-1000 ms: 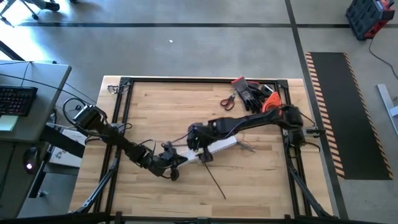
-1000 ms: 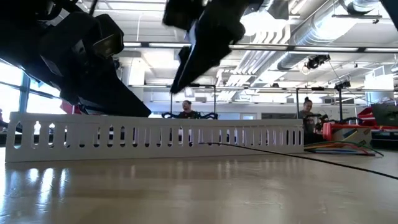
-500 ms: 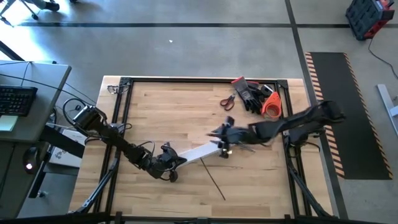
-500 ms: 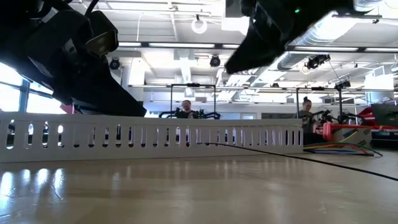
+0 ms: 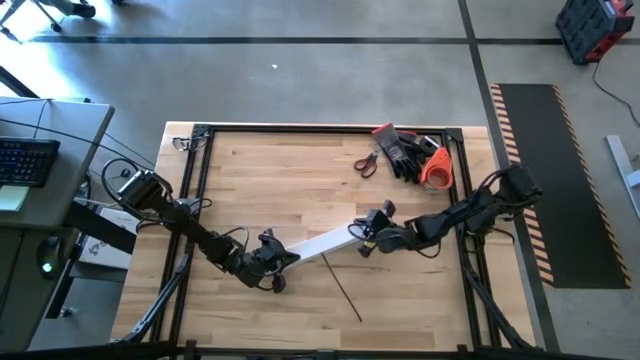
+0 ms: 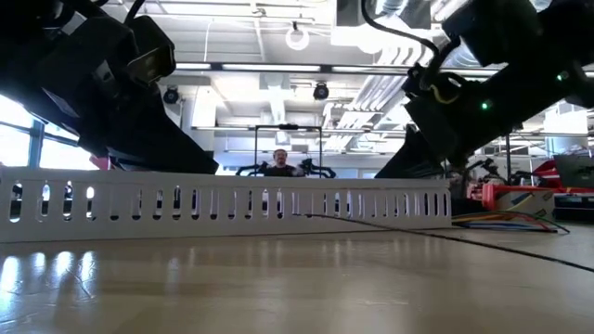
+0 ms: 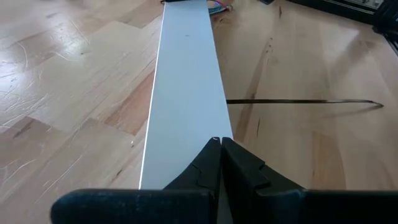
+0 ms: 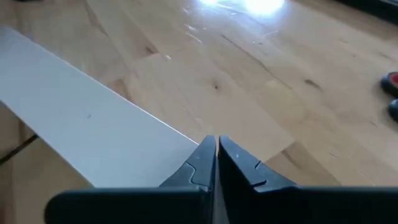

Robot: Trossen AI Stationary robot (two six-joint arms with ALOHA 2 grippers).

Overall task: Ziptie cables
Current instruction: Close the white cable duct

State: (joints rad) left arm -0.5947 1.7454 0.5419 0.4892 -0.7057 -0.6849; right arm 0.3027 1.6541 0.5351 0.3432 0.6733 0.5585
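**Both jaws shut on the duct's ends, cables not yet bundled**

Starting on the left: the left arm reaches in from the counter's left edge, and its jaws are pressed fully together at the near-left end of the white duct. The wrist view shows the tips meeting right over the duct's flat lid. Whether they actually pinch it, I can't tell.

The duct lies slantwise across the middle of the counter, climbing toward the right. Just beside it on the near side lies a thin black strip, most likely the zip tie, untouched and angled toward the front edge.

The right arm comes in low from the right edge, with its jaws also closed tight at the duct's right end and nothing visibly between them.

The cables lie flat on the counter just past that right end. They are mostly hidden under the right arm from above. Their long axis seems to run across the duct's line, slanting toward the front right, with loose ends splaying toward the right edge.

My read is that this is still set-up, handling the duct, with no tie on yet. Next move: open one pair of jaws, gather the strands together, then fetch the strip.
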